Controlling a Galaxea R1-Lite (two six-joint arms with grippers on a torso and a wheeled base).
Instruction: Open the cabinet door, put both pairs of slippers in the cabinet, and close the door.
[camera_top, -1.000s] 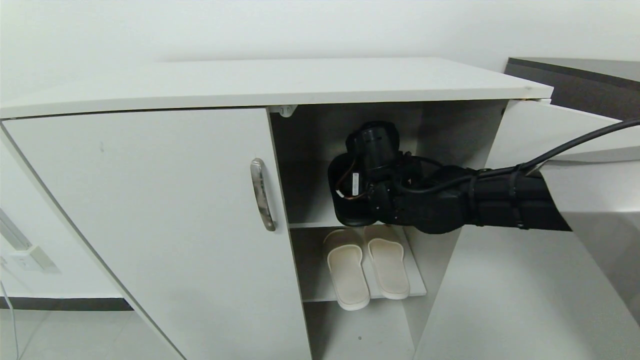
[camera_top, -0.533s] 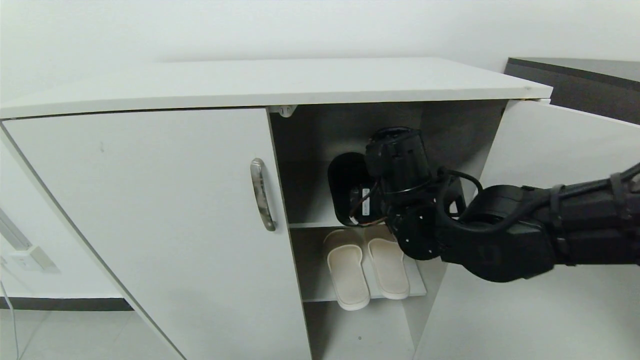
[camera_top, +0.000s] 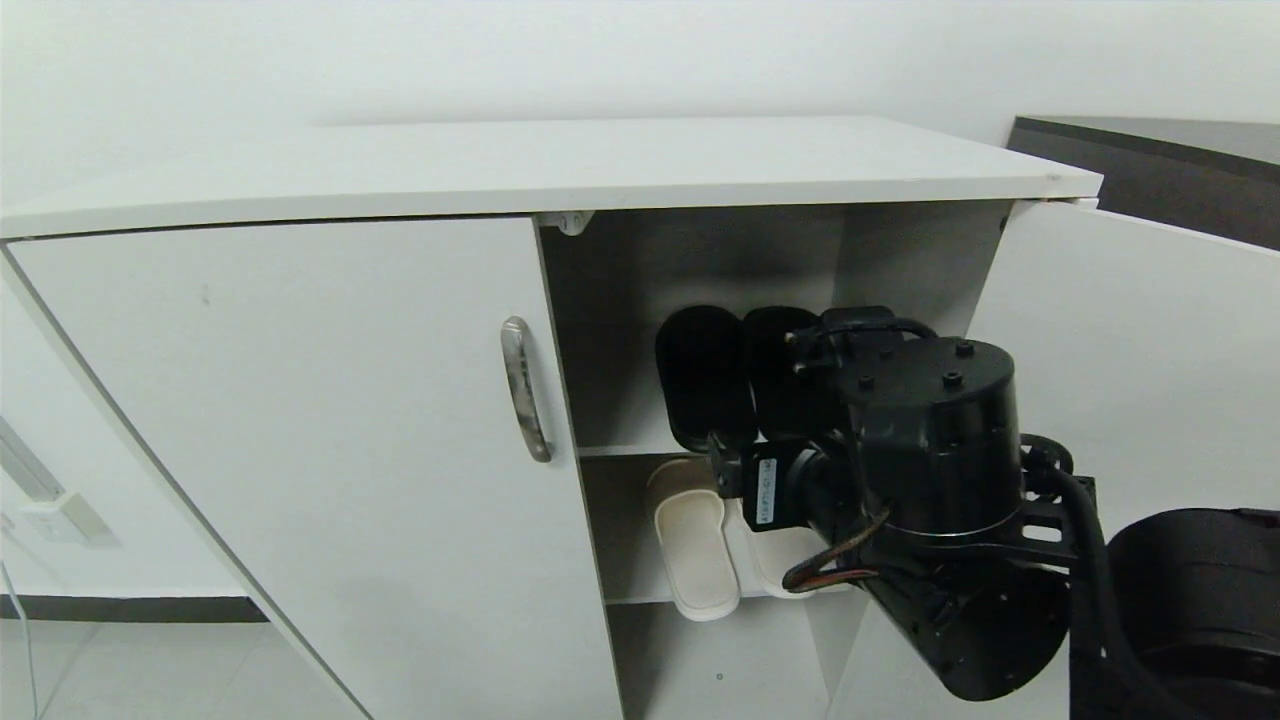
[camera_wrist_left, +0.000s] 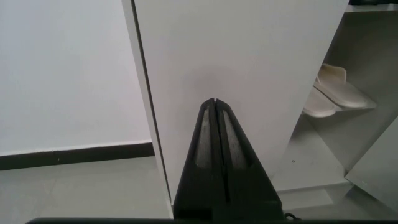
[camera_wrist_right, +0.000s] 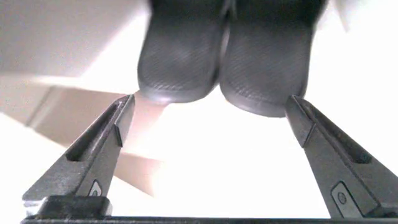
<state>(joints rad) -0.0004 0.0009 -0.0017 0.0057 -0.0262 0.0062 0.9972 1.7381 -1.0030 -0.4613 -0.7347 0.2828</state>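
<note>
Right arm (camera_top: 930, 480): nearest in the head view, its black wrist is in front of the open right half of the cabinet and covers part of both shelves.
Right gripper (camera_wrist_right: 210, 99): the jaws are spread wide and hold nothing; it faces into the upper compartment, with the near ends of the black slippers beyond the fingers and clear of them.
Left gripper (camera_wrist_left: 214, 102): the two fingers are pressed flat together with nothing between them; it sits low and points at the closed left door, above the floor (camera_wrist_left: 74, 186).
Right door (camera_top: 1130, 340): swung open to the robot's right.
Left door (camera_top: 300, 420): closed, with a metal handle (camera_top: 525, 390) standing upright near its inner edge.
White slippers (camera_top: 692, 540): a pair side by side on the lower shelf (camera_top: 625, 560), their near ends just over its front edge; the right one is mostly hidden behind the arm.
Black slippers (camera_top: 745, 375): a pair side by side and touching on the upper shelf (camera_top: 620, 450), their near ends at its front edge, directly above the white pair.
Cabinet (camera_top: 560, 160): white, with a flat top.
Wall (camera_top: 600, 50): plain white, behind the cabinet.
</note>
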